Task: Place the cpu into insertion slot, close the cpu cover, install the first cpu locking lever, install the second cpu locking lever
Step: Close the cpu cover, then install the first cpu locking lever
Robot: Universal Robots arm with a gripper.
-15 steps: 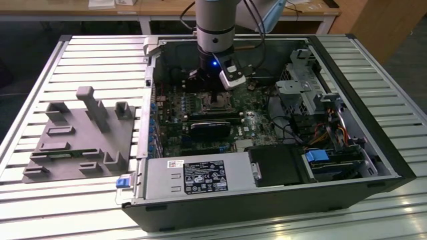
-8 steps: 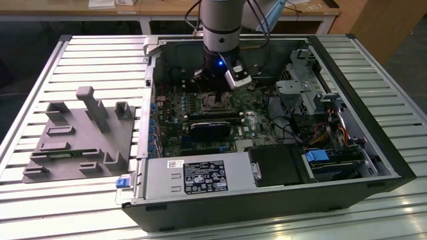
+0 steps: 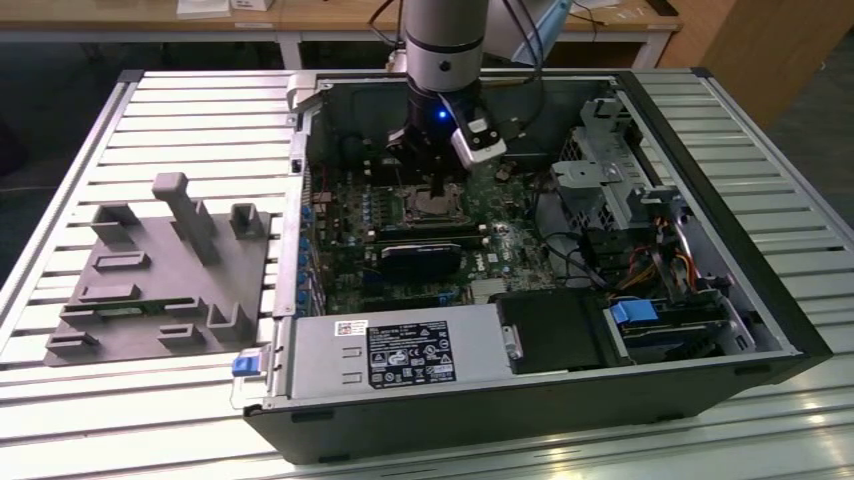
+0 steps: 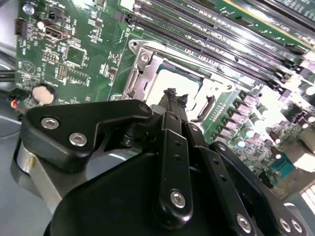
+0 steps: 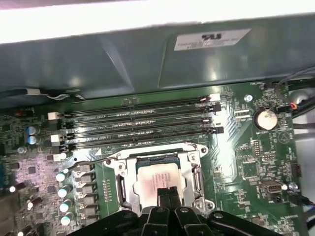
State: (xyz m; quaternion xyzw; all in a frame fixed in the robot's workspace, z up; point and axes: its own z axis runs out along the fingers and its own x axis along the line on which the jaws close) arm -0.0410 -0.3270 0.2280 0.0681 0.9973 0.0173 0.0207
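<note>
An open computer case (image 3: 781,330) lay on the slatted tabletop (image 3: 200,110), with a grey moulded fixture (image 3: 160,270) beside it toward the exterior view's left. The arm reached straight down into the case, and its gripper (image 3: 435,192) hung right over the insertion slot (image 3: 427,210) in the middle of the green motherboard (image 5: 246,147). In both wrist views the cpu (image 5: 156,174) (image 4: 172,78) sat square in that slot, silver-grey top up, with the cpu cover (image 5: 195,169) seeming to lie down around it so the chip showed through the window. The fingers (image 5: 159,197) were pressed together tip to tip, with nothing that I could see held between them. The tips stood just above the near edge of the chip, but I could not tell whether they touched it. A thin metal lever rod (image 5: 91,161) ran out from one corner of the socket frame toward a row of capacitors (image 5: 64,191). The long black memory slots (image 5: 138,120) lay just beyond the socket, and a coin battery (image 5: 266,118) sat well off to one side.
</note>
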